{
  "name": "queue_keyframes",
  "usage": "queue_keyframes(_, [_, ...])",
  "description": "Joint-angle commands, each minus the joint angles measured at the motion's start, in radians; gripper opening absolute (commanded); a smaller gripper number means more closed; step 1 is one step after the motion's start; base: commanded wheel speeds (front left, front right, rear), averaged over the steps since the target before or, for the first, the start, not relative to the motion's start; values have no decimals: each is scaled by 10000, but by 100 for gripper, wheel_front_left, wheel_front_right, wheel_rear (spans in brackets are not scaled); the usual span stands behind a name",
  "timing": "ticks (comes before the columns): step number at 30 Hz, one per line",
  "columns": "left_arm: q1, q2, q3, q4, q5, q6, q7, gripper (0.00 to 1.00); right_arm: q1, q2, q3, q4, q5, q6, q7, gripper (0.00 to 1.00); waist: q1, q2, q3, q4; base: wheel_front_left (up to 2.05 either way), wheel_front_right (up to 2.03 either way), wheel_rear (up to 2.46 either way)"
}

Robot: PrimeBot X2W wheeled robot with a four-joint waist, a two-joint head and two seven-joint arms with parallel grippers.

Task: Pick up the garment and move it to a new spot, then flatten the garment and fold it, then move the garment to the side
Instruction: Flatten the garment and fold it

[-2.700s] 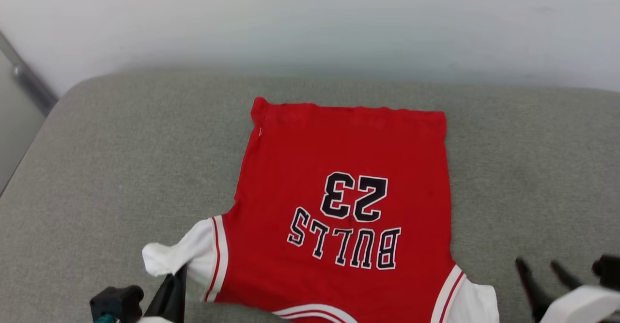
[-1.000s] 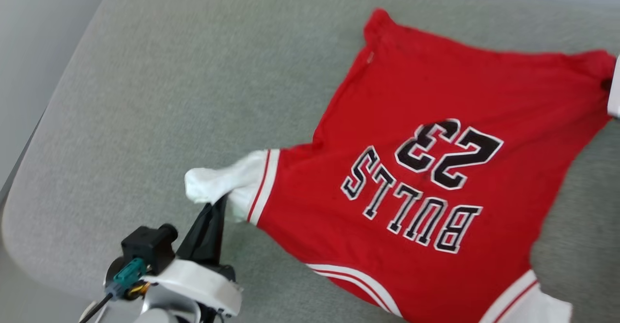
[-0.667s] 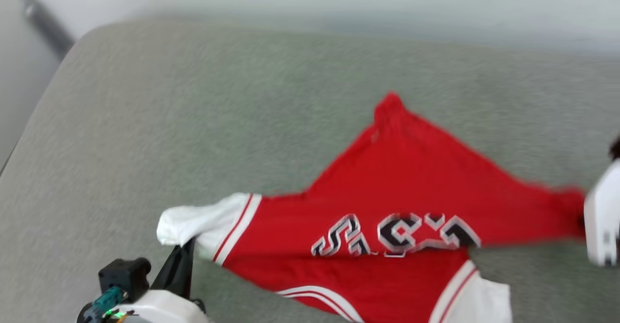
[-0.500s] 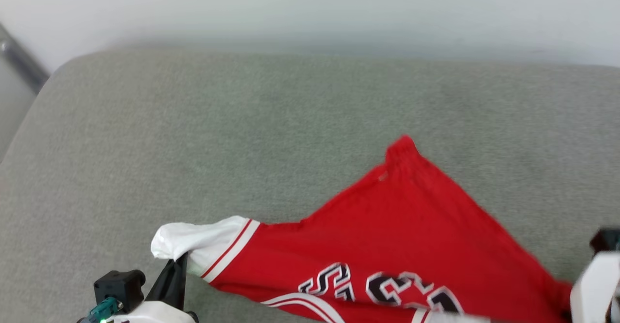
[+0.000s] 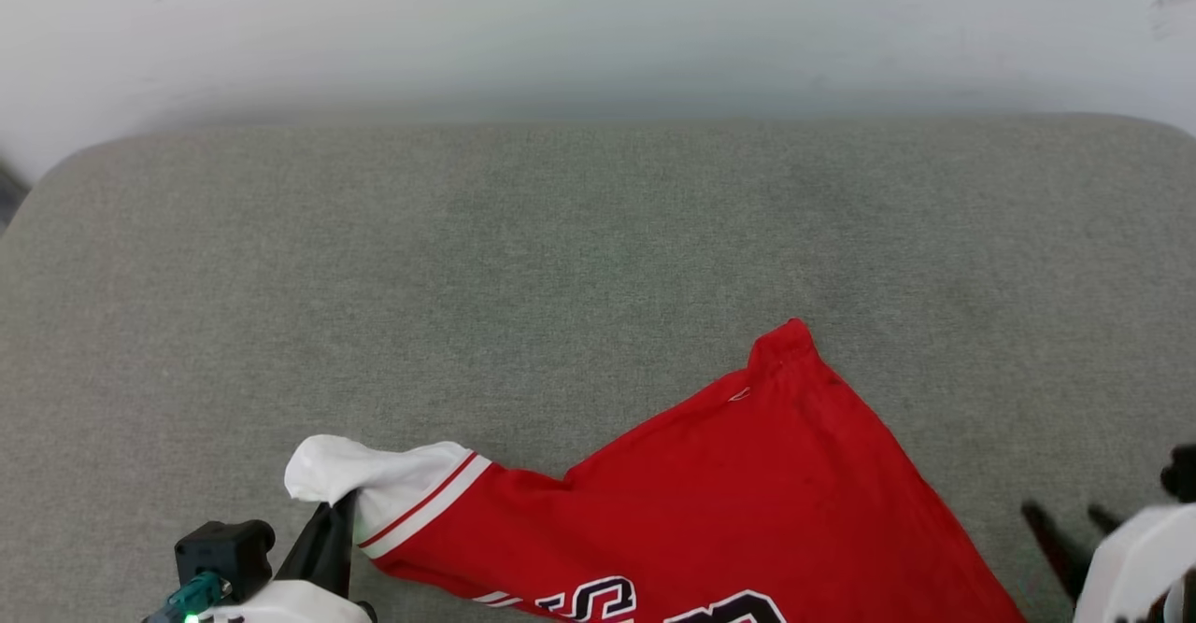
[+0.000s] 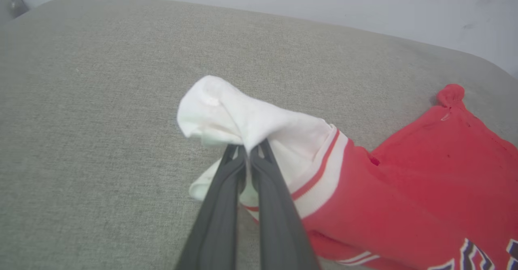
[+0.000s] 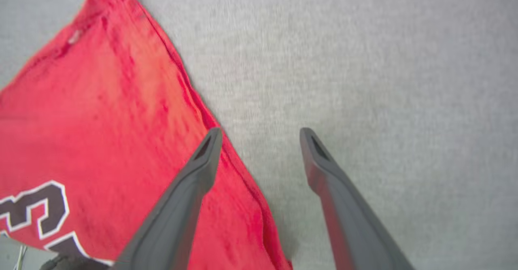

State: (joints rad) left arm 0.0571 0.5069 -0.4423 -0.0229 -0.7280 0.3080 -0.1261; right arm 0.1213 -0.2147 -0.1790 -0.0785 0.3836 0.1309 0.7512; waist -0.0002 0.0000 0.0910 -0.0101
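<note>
**Red jersey pinched by one sleeve on a grey cushion**

Red cloth takes up the lower right of the head view: the jersey (image 5: pixel 747 492) lies on the grey cushion (image 5: pixel 561 249), close to its near edge and slanting across it. One red corner (image 5: pixel 787 338) points away from the robot toward the pale wall (image 5: pixel 598 25). Black, white-edged lettering (image 5: pixel 598 600) shows at the bottom edge of that view, cut off by the frame.

The left gripper (image 6: pixel 247 150) has its two dark fingers pressed together on the white sleeve (image 6: pixel 243 116). The sleeve is bunched over the fingertips and lifted a little off the cushion. Red-and-white striped trim runs just beside the pinch, where the sleeve meets the red body.

The right gripper (image 7: pixel 261 134) stands with its fingers spread wide at the jersey's right edge. In the right wrist view one finger is over the red hem and the other over bare cushion. Whether either tip touches the cloth cannot be told. The jersey's edge runs slantwise under that gripper, somewhat blurred.
</note>
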Motion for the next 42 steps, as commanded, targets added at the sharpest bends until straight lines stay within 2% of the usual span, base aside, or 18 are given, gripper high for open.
queue_keyframes(1, [-135, 70, 12, -39, 31, -27, -1, 0, -356, 81, 5, 126, 3, -3, -729, 100, 2, 0, 73, 49, 0, 0, 0])
queue_keyframes(5, [-305, 57, -32, -104, 107, -66, -19, 0, -1572, 152, 194, 609, 128, -3, -3104, 100, 2, 0, 278, 202, 0, 0, 0])
queue_keyframes(9, [-603, -53, -86, -79, 95, -162, -59, 0, -2629, 168, 581, 1457, 323, -3, -3760, 100, 2, 0, 522, 482, 0, 0, 0])
queue_keyframes(13, [-989, -159, -239, -1, 204, -336, -51, 0, -3768, -244, 1481, 2271, 511, -3, -2730, 100, 2, 0, 843, 810, 0, 0, 0])
queue_keyframes(20, [-1757, -433, -552, 169, 373, -683, -86, 0, -5803, -703, 2986, 3397, 673, -3, 365, 100, 2, 0, 1484, 1382, 0, 0, 0])
queue_keyframes(26, [-2324, -744, -780, 534, 458, -960, -246, 0, -7010, -767, 3879, 4655, 690, -3, 1528, 100, 2, 0, 1912, 1740, 0, 0, 0])
queue_keyframes(30, [-2522, -949, -895, 803, 458, -1112, -334, 0, -7153, -683, 4317, 5819, 883, -3, 2274, 100, 2, 0, 1959, 1877, 0, 0, 0])
queue_keyframes(31, [-2536, -970, -907, 872, 439, -1127, -367, 0, -7171, -683, 4420, 6012, 934, -3, 2375, 67, 2, 0, 1949, 1896, 0, 0, 0])
queue_keyframes(32, [-2547, -992, -908, 929, 413, -1134, -380, 0, -7201, -671, 4517, 6187, 993, -2, 2455, 11, 2, 0, 1935, 1905, 0, 0, 0])
queue_keyframes(33, [-2545, -1012, -922, 984, 392, -1144, -390, 0, -7205, -643, 4609, 6372, 1049, -2, 2539, 0, 2, 0, 1890, 1905, 0, 0, 0])
queue_keyframes(38, [-2519, -1029, -925, 1203, 318, -1207, -451, 0, -7585, -688, 4950, 6686, 1341, -2, 2181, 0, 2, 0, 1632, 1808, 0, 0, 0])
queue_keyframes(42, [-2687, -759, -758, 1267, 354, -1210, -454, 0, -8152, -832, 5335, 6460, 1328, -3, 1159, 0, 2, 0, 1240, 1526, 0, 0, 0])
